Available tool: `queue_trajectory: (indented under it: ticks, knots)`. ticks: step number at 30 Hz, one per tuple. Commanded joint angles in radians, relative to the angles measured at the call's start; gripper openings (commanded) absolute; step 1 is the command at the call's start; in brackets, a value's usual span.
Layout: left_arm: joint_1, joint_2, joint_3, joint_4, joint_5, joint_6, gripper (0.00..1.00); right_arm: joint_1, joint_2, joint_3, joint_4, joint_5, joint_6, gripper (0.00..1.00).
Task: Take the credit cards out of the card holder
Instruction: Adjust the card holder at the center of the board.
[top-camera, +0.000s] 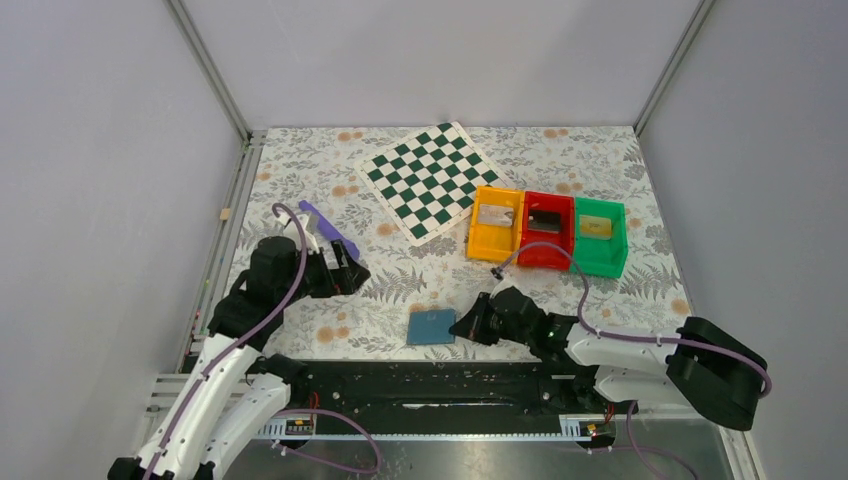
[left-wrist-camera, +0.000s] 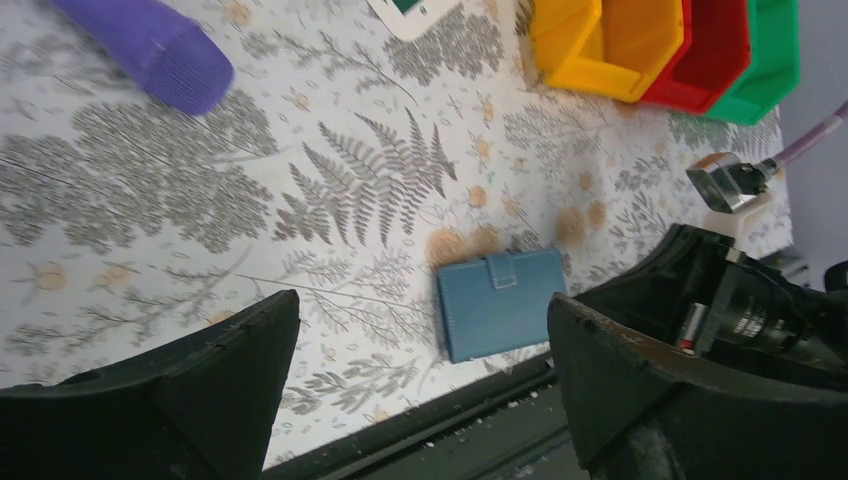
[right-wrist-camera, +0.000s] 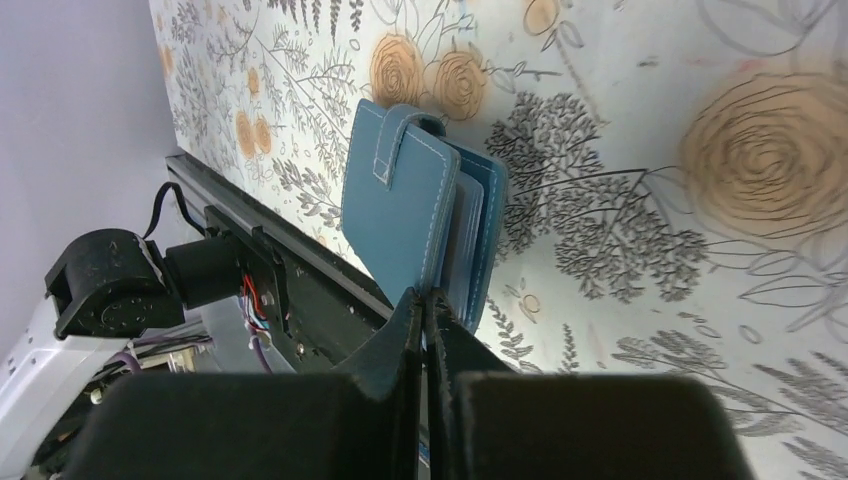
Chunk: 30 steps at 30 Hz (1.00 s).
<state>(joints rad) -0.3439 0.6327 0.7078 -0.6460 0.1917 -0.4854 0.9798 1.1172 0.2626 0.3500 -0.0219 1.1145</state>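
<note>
This looks like a robot lab. Plain grey walls (top-camera: 100, 200) and thin metal posts (top-camera: 212, 72) close in one table (top-camera: 300, 180) with a flowery cover. Two robot arms, the left arm (top-camera: 215, 372) and the right arm (top-camera: 622, 352), are bolted to a black rail (top-camera: 420, 385), with purple cables (top-camera: 278, 298) on them.

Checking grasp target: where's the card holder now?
Top view: card holder lies on the table by the near edge, about centre, the shut right gripper at its right side; the open left gripper is farther back-left.
</note>
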Motion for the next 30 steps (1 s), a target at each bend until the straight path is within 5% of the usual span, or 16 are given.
queue_trajectory:
  ticks: [1, 8, 13, 16, 23, 30]
  knots:
    - [-0.029, 0.035, 0.011, 0.016, 0.103, -0.103, 0.91, 0.06, 0.045, 0.07, 0.063, 0.108, 0.076, 0.07]
    - [-0.088, 0.008, -0.112, 0.076, 0.111, -0.26, 0.85, 0.06, -0.012, 0.115, -0.056, 0.1, -0.129, 0.42]
    - [-0.138, 0.022, -0.268, 0.19, 0.133, -0.357, 0.82, 0.05, -0.085, 0.16, -0.183, 0.123, -0.354, 0.45]
    - [-0.196, 0.045, -0.33, 0.259, 0.115, -0.405, 0.79, -0.005, -0.069, 0.21, -0.191, -0.016, -0.482, 0.47]
    - [-0.326, 0.15, -0.388, 0.415, 0.062, -0.498, 0.71, -0.17, 0.113, 0.319, -0.201, -0.335, -0.61, 0.57]
    - [-0.487, 0.339, -0.387, 0.559, -0.032, -0.552, 0.59, -0.179, 0.291, 0.393, -0.22, -0.393, -0.643, 0.59]
